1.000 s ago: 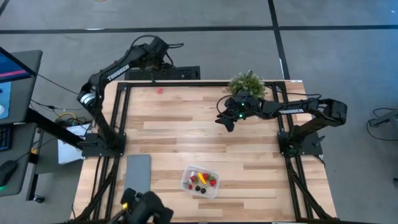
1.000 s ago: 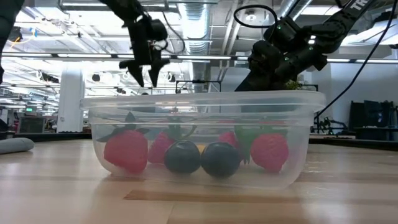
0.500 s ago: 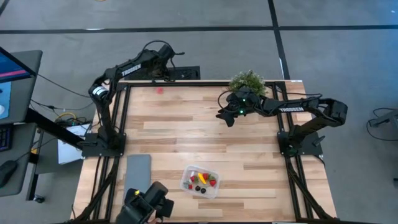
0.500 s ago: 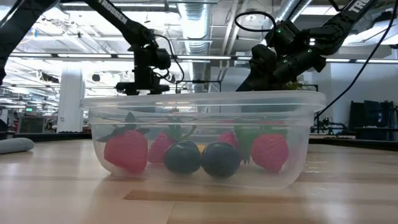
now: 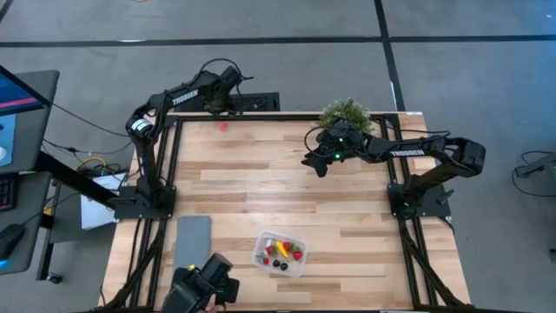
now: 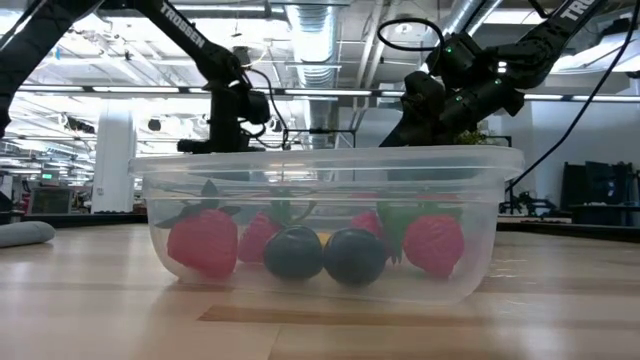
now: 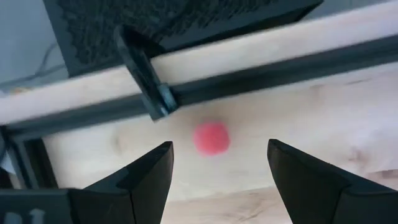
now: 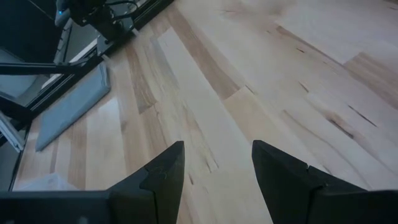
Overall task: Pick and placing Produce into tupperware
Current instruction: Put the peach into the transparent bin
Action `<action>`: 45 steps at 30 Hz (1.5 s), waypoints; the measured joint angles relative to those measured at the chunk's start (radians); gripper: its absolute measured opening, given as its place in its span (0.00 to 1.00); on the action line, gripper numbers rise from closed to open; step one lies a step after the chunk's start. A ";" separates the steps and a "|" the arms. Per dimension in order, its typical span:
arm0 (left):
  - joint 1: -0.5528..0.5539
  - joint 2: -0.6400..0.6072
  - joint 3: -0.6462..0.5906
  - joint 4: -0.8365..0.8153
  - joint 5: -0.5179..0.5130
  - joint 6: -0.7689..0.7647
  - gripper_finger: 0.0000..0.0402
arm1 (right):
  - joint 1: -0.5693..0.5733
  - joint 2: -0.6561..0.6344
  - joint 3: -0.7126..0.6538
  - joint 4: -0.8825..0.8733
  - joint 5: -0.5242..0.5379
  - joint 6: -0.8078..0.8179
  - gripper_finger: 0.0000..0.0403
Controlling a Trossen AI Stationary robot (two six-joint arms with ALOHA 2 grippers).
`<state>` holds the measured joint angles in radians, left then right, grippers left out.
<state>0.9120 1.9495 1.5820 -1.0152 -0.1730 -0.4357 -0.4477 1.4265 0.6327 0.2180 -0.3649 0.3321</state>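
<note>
Tupperware [image 6: 330, 225] holds red strawberries [image 6: 205, 242], two black berries [image 6: 295, 253].

An industrial lab: exposed ceiling ducts [image 6: 310, 30], framed wooden table [image 5: 261, 187]

Clear glossy plastic tupperware [image 6: 330, 225], wood table [image 5: 261, 187]

Illumination is bright, even and overhead, from ceiling light strips [image 6: 150, 92] visible in the low view, producing only faint shadows on the table [image 5: 261, 187], mild glare on the container [image 6: 330, 225] wall, and soft focus on the pink spot [image 7: 211, 137].
</note>
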 joint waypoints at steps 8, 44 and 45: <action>0.029 0.000 -0.124 0.047 0.056 -0.056 0.63 | 0.003 0.000 0.000 0.000 0.000 0.000 0.53; 0.029 0.105 -0.177 0.192 0.093 -0.109 0.57 | 0.002 0.000 0.000 0.001 0.000 -0.002 0.53; 0.028 0.112 -0.174 0.192 0.099 -0.109 0.57 | 0.002 0.000 0.000 0.001 0.000 -0.002 0.53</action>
<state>0.9399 2.0611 1.4081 -0.8230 -0.0741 -0.5446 -0.4456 1.4265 0.6327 0.2188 -0.3653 0.3298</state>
